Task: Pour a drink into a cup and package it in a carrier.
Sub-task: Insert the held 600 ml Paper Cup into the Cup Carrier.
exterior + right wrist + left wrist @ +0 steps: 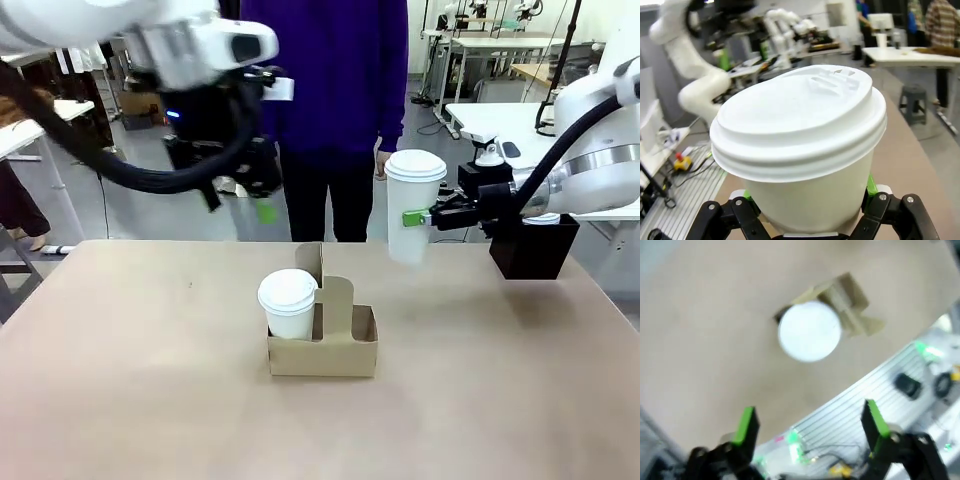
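Cup first: your right gripper [418, 217] had the tall white paper cup [414, 208] pinched between its green pads about mid-wall, below the rim. The jaws were closed on it, and it hung upright, clear of the table [140, 390], beyond and to the right of the carrier [322, 348] and apart from it. That side grip looked deliberate to me. It left the base free to drop into a slot and kept the pads off the lid [795, 120], a smooth white plastic dome with a stepped rim and a moulded sip opening. With the lid on, you could not tell what was inside.

The carrier sat near the table's middle. It was plain brown cardboard, matte and folded, a low box shape with an upright centre handle [338, 298]. A shorter cup [289, 305], also white and lidded, filled the slot on the robot's left. I judged the slot on the other side of the handle to be the tall cup's destination.

Your left gripper [810, 427] hung high over the table with its jaws spread wide and nothing between them, looking down on the shorter cup's round lid. Still moving up there, it left the right arm room to come in. A black box [532, 255] stood at the table's right edge, just behind the right arm, and a person [340, 90] stood at the far side.
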